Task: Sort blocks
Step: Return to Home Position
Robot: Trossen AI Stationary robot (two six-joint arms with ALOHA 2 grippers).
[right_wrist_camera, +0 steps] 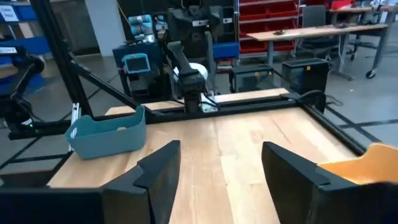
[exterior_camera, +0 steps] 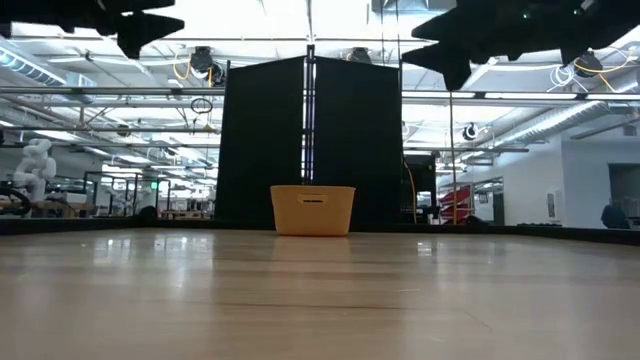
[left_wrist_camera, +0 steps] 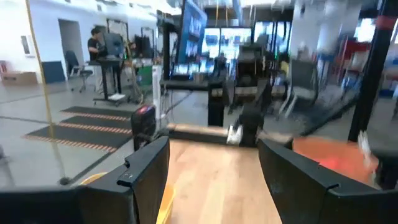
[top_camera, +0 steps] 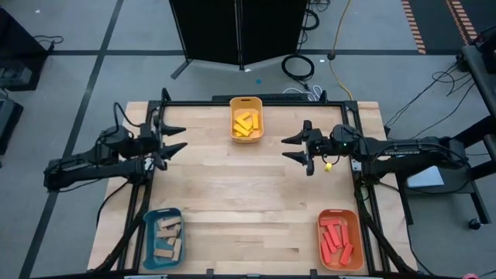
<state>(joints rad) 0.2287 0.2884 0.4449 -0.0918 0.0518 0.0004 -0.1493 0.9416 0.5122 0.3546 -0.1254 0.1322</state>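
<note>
Pale wooden table, seen from above. Every block in sight lies in a tray.

- Yellow plastic tray at 12 o'clock, by the far edge. Small flat yellow blocks are heaped inside.
- Teal plastic tray at 7 o'clock, at the near corner. It holds plain tan wooden blocks, some lying across others.
- Orange plastic tray at 5 o'clock, at the other near corner. It holds red blocks, roughly side by side.

Left pincer is at 10 o'clock, pointing toward the table's middle. It is spread wide and holds nothing. In the left wrist view its dark fingers stand far apart, with bare wood between them.

Right pincer is at 2 o'clock, nearer the middle, facing the left one and well apart from it. It is also wide and holds nothing. Its fingers frame bare wood, with the teal tray beyond to one side and a yellow tray rim to the other.

In the low view both arms hang high, clear of the tabletop. Of the trays, only the yellow one shows there, at the far edge.
</note>
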